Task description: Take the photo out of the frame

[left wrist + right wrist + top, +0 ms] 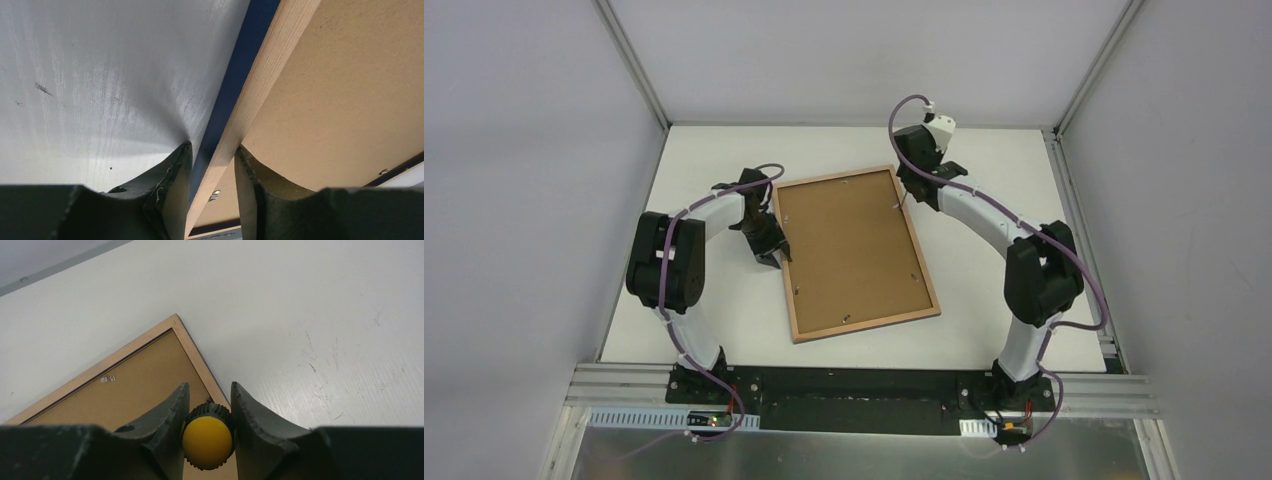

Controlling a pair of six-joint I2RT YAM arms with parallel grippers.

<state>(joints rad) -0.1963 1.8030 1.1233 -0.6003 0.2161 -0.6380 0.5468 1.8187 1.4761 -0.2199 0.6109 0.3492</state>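
- Left claw is clenched on the long left side of the frame, with one finger on the dark-blue outside and one on the inside. Right claw is clenched on a small tool near the frame's far right corner.
- Bench: white, flat and smooth, with faint scratches. It looks slippy, so the frame may slide if it gets pushed from one side only.
- Frame: a thin rectangle lying face down in the middle of the bench, a bit crooked. Its rim is pale wood with straight, hard edges. If the left claw squeezes or twists too hard, I think the thin rim could crack or tip up.
- Brown board: flat, dull and a little grainy, like pressed card. It fills the back of the frame. The photo cannot be seen. I guess it lies under this board. A poke in the wrong spot could dent the board or mark the photo below.
- Tool: a round yellow top with a black bumpy ring. In the top view a thin tip points down at the frame. It could slip off its mark.
- Tabs: tiny shiny metal bits along the inside of the rim. They are small, so easy to miss or bend.
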